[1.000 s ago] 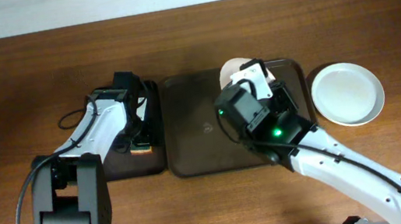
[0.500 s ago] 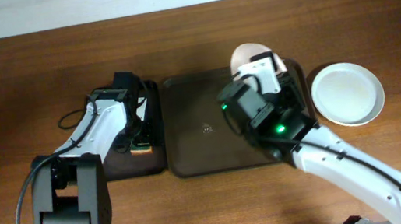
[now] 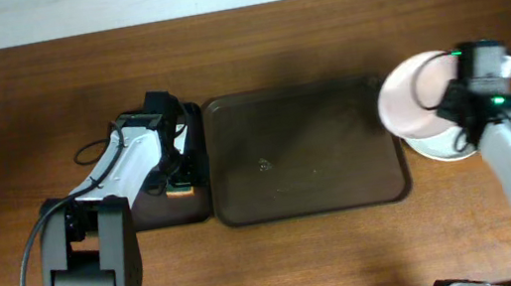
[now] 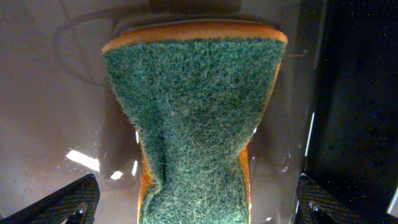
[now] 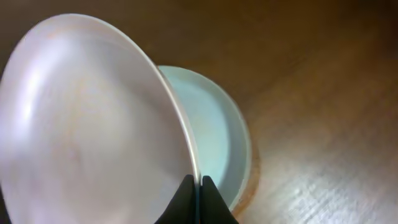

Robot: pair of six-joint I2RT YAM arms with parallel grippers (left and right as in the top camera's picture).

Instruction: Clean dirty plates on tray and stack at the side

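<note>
Jaws on the right gripper (image 5: 198, 186) are pinched tight on the rim of a white plate (image 3: 411, 96), which hangs steeply tilted near the right edge of the tabletop. Under it a second plate (image 5: 214, 137) lies flat on the tabletop, just beside the right end of the tray (image 3: 306, 146). The held plate overlaps it from above, and from where I stand the two do not seem to touch. Whether a third plate sits beneath the flat one I cannot tell. The held plate's face is blurred in the wrist view, but I make out no red smear on it.

Across the middle of the tabletop, the big brown tray carries no plates at all.

Over toward the left edge, the left gripper (image 4: 199, 205) has its jaws spread as wide as they go, holding nothing. It hovers over a green scouring sponge (image 4: 193, 124) that lies in the narrow dark tray (image 3: 160, 212) just beside the big one.

To my eye the wiping is done and this is the stacking step, with the plate brought off the tray to the side pile. The next move calls for tipping the plate level and centring it over the flat one. Then it should go down until the two nest, and only after that should the grip let go. Released while this tilted, I'd expect it to slide off or clack down on its rim.
</note>
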